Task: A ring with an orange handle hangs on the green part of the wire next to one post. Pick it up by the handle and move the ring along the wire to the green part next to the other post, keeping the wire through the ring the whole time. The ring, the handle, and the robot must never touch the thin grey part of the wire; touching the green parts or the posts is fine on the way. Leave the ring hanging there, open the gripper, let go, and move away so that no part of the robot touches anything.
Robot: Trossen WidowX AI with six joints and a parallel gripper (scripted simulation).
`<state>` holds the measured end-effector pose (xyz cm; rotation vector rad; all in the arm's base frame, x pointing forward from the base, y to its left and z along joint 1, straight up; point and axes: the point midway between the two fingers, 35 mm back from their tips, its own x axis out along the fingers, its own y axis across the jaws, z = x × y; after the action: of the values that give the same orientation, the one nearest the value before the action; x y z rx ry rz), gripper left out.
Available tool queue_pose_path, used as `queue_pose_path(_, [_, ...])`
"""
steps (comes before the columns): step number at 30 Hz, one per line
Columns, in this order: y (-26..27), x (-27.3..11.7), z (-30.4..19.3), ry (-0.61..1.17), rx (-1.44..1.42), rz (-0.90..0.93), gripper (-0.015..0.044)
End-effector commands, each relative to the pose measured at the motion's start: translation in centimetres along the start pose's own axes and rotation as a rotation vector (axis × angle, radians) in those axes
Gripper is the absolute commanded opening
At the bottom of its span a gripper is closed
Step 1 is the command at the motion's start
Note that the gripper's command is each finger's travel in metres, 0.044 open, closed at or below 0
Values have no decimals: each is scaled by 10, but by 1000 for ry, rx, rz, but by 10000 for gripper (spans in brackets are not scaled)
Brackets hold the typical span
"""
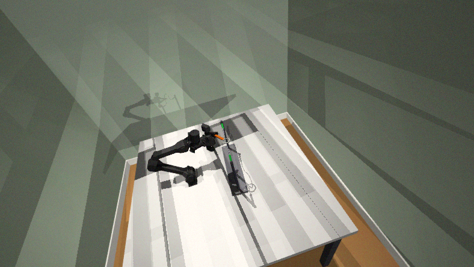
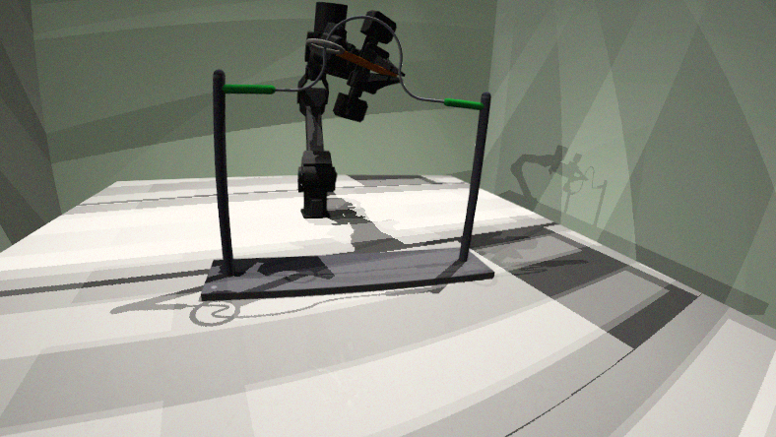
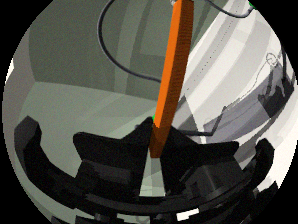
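Note:
The ring (image 2: 310, 41) is around the rising grey wire on the left side of the arch in the exterior view, tilted nearly flat. Whether it touches the wire is too small to tell. The orange handle (image 1: 218, 136) (image 2: 362, 60) (image 3: 173, 65) slopes down right from it. My gripper (image 2: 399, 76) (image 3: 153, 120) is shut on the handle's far end. In the exterior view its tips overlap the arch's right side; the gap is unclear. The left green part (image 2: 248, 89) (image 1: 230, 157) and right green part (image 2: 463, 103) (image 1: 222, 125) are bare. The wrist view cuts off most of the ring.
Two dark posts (image 2: 220, 173) (image 2: 475, 173) stand on a grey base (image 2: 380, 267) and hold the wire's ends. The grey wire (image 2: 400, 48) (image 3: 101, 40) arches high between them. The base lies on the table (image 1: 198, 211). My arm reaches in from behind the wire in the exterior view.

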<state>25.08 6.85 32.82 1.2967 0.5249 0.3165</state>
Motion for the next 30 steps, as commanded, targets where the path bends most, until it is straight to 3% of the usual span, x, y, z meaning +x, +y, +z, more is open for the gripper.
queue_pose_path(1, [-2, 1, 1, -6, -65, -50, -150])
queue_pose_path(30, [-29, -2, 8, -51, -485, -381, -150])
